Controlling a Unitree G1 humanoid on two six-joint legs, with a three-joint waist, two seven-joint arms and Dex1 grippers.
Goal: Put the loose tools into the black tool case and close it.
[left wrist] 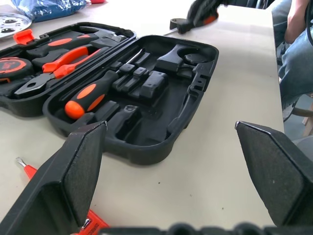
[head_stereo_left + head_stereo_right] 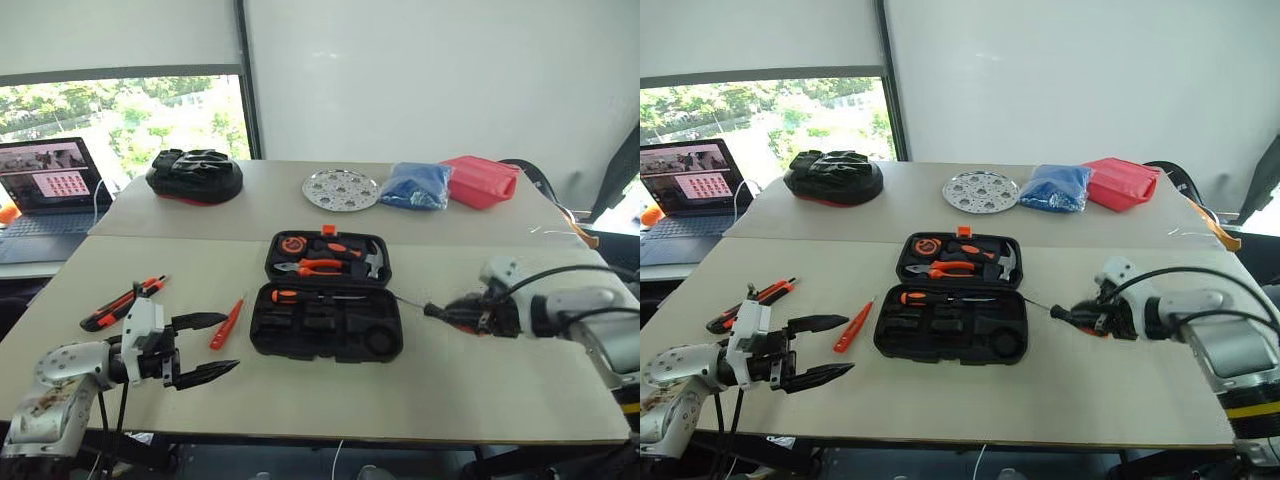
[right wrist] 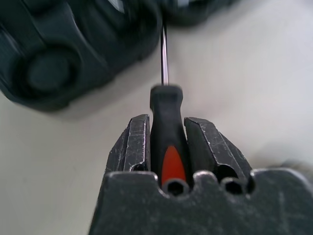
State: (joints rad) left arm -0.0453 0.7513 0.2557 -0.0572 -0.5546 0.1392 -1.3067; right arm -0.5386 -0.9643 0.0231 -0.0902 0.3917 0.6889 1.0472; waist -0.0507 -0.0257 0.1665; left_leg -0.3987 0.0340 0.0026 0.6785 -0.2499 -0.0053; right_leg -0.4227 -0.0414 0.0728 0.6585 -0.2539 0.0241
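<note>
From the head views, the black tool case (image 2: 327, 295) lies open at the middle of the near table, its far half holding pliers, hammer and tape measure, its near half holding one screwdriver (image 2: 310, 296) in a recess. Left of the case lie the slim orange tester pen (image 2: 227, 323) and, further left, the utility knife (image 2: 122, 303). The left gripper (image 2: 205, 348) hovers near the table's front-left edge, its fingers spread wide and holding nothing. The right gripper (image 2: 1092, 315) is just right of the case, clamped on the second screwdriver (image 2: 1060, 312), whose shaft points left toward the case.

In the left wrist view, the fingers (image 1: 78, 171) stand far apart, with the open case beyond them and many recesses unfilled.

In the right wrist view, both fingers (image 3: 134, 147) pinch the screwdriver handle (image 3: 167, 132), with the shaft aimed at the case rim.

The risk, as I judge it: the shaft tip could strike the rim and shove the light case, or the round handle could twist in the pinch and miss its shaped slot, leaving the lid unable to shut.
</note>
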